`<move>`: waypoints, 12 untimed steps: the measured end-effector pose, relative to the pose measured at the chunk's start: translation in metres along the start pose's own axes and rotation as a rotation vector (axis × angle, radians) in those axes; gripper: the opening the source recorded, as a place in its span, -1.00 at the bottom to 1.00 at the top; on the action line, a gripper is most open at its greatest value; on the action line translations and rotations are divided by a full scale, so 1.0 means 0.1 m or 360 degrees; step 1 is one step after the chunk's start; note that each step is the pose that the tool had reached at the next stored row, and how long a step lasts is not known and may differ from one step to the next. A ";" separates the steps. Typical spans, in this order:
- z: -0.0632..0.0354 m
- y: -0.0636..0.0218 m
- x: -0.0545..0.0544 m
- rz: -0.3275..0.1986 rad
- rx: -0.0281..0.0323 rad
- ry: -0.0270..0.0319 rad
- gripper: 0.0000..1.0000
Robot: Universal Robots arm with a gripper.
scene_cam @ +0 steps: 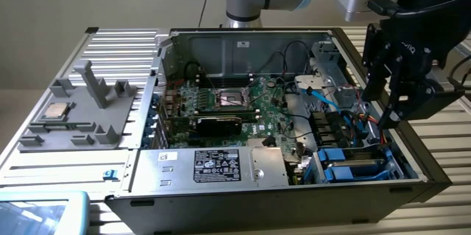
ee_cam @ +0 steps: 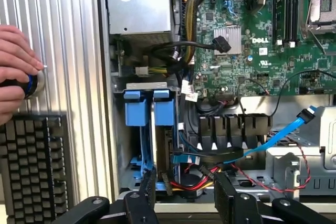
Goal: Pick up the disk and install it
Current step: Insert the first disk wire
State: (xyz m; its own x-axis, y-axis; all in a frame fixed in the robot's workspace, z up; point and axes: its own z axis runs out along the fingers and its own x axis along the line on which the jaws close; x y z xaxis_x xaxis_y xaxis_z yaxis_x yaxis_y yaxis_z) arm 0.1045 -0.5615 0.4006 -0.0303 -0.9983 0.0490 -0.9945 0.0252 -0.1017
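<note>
One pincer [scene_cam: 376,111] hangs over the open computer case [scene_cam: 412,160] on the exterior view's right, above the drive bay end of the chassis. Its jaws stand wide apart and hold nothing. In the wrist view, the pincer [ee_cam: 184,182] spans a bundle of red, yellow and black wires [ee_cam: 191,174] between its two black fingers [ee_cam: 148,182].

The disk [scene_cam: 352,163] sits inside the case, in the drive bay in the corner nearest the camera on the exterior view's right, just beside the power supply [scene_cam: 213,166]. In the wrist view the disk [ee_cam: 164,109] shows by its blue rails, next to a second blue-railed carrier [ee_cam: 133,107]. One finger of the pincer is near the end of this bay; whether it touches cannot be told.

A blue data cable [ee_cam: 273,135] runs across the chassis near the motherboard [ee_cam: 252,35].

Outside the case, a person's hand [ee_cam: 16,72] rests on the ribbed metal worktop [ee_cam: 73,51], gripping a small dark object. A black keyboard [ee_cam: 31,166] lies just beside that hand. On the exterior view's left, a grey fixture [scene_cam: 81,119] carries a square processor chip [scene_cam: 55,111].
</note>
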 end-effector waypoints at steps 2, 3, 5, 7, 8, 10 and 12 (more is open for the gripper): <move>0.005 0.000 0.00 -0.0059 0.00029 -0.00057 0.13; 0.006 0.000 0.00 -0.0087 0.00043 -0.00085 0.13; 0.010 0.001 0.00 -0.0144 0.00071 -0.00146 0.13; 0.012 0.001 0.00 -0.0199 0.00097 -0.00202 0.13; 0.013 -0.004 0.00 -0.0209 0.00086 -0.00215 0.13; 0.013 -0.004 0.00 -0.0211 0.00078 -0.00223 0.13; 0.014 -0.007 0.00 -0.0218 0.00018 -0.00234 0.13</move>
State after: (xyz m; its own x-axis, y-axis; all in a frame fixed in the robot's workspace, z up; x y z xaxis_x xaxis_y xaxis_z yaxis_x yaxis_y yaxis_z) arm 0.1053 -0.5619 0.3992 0.1074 -0.9931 0.0480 -0.9891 -0.1117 -0.0961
